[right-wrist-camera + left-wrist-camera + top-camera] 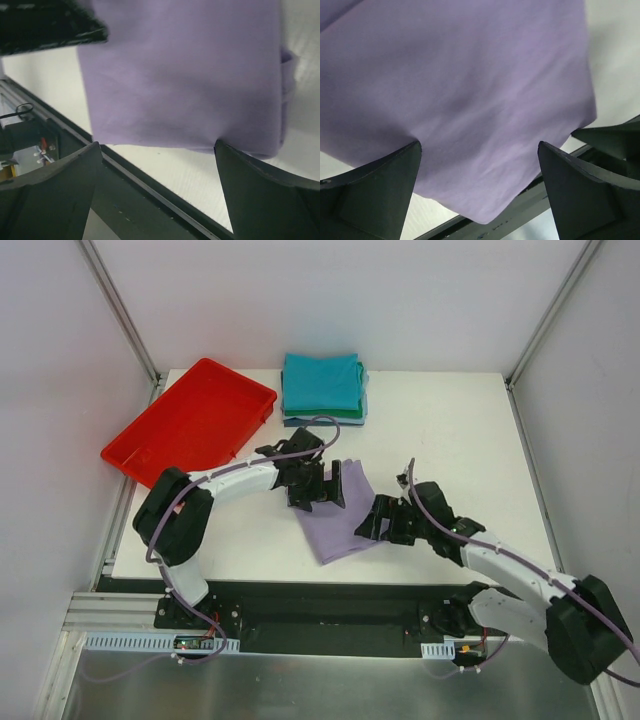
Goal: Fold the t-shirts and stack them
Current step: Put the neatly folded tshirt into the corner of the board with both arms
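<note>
Top view: the lavender shirt (pixel 335 530) lies folded into a smallish rectangle in the middle of the white counter (pixel 450 420), closer to the bottom edge. The left pincer (pixel 318 490) sits over its upper left corner and the right pincer (pixel 372 522) is at its right edge, so the shirt is between the two. The stack of folded shirts (pixel 320 385) is at top centre, teal on top with green, light blue and a dark one peeking out below. The red tray (pixel 200 415) is upper left, just beside the stack.

Left wrist view: the lavender shirt (pixel 470 75) fills most of the frame, pretty smooth, with one corner pointing to the bottom. The left pincer (pixel 479 145) is released. Both fingers are spread wide with nothing pinched between them.

Right wrist view: the lavender shirt (pixel 185 75) takes up the upper middle, with layered edges showing on the right side. The right pincer (pixel 157 145) is released too, fingers wide apart. The right finger overlaps the shirt's lower edge, and I can't tell if it's touching.
</note>
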{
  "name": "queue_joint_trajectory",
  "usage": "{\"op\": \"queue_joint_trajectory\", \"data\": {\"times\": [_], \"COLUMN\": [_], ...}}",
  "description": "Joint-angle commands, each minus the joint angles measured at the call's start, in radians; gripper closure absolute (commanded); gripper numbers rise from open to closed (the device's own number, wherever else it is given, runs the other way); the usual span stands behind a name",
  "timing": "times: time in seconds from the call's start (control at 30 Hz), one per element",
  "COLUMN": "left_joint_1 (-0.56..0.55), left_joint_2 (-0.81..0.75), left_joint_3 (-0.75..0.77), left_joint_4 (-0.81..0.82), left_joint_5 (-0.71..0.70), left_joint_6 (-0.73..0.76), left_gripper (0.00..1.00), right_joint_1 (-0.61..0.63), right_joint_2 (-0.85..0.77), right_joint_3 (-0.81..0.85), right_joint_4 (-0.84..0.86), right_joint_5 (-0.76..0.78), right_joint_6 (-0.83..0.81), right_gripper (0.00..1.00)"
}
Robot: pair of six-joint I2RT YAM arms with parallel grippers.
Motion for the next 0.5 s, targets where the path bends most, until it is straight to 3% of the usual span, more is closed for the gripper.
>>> {"op": "queue_joint_trajectory", "data": {"times": [0.0,0.27,0.47], "left_joint_1": [0.01,-0.013,-0.134], "left_joint_2": [0.002,-0.013,-0.119], "left_joint_3": [-0.063,-0.19,-0.301], "left_joint_4": [0.062,0.068,0.08], "left_joint_5": [-0.016,-0.057,-0.077], "left_joint_6": [-0.071,-0.163,-0.277], "left_gripper": [0.01,0.01,0.01], "right_joint_1": [-0.045,-0.134,-0.175], "right_joint_2": [0.119,0.374,0.59], "right_joint_3": [0.09,0.23,0.412], "right_joint_4": [-0.013,-0.003,0.007], "right_joint_5": [0.042,0.096,0.042], "right_joint_6": [-0.025,-0.164,-0.305], "right_gripper": [0.04,0.04,0.04]}}
